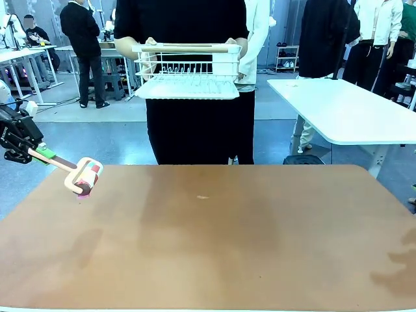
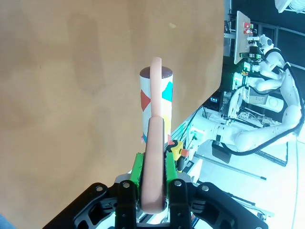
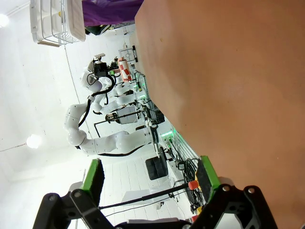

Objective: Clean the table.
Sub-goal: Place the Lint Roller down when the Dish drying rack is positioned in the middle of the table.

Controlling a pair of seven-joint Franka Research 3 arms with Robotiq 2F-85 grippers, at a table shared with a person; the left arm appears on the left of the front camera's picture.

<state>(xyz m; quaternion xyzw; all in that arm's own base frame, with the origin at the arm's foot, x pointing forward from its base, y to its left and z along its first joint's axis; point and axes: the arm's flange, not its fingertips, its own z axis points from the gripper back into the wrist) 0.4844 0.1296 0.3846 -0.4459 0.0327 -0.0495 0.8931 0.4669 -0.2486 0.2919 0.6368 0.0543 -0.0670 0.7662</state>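
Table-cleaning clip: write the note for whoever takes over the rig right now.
Left gripper: shut on the handle of a lint roller, held at the table's far left corner.
Right gripper: open, holding nothing, beside the table edge.
Person: stands at the far side holding a white wire basket.
Done: roller picked up.
Left: a small speck lies mid-table; rolling looks still ahead.

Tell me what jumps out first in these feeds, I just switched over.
The left claw is shut on a lint roller, holding it by the handle over the table's far left corner. Across the table a person stands holding a white wire basket at chest height. The right claw hangs open beside the table edge, and a small pale speck lies on the table near the middle of its far side.
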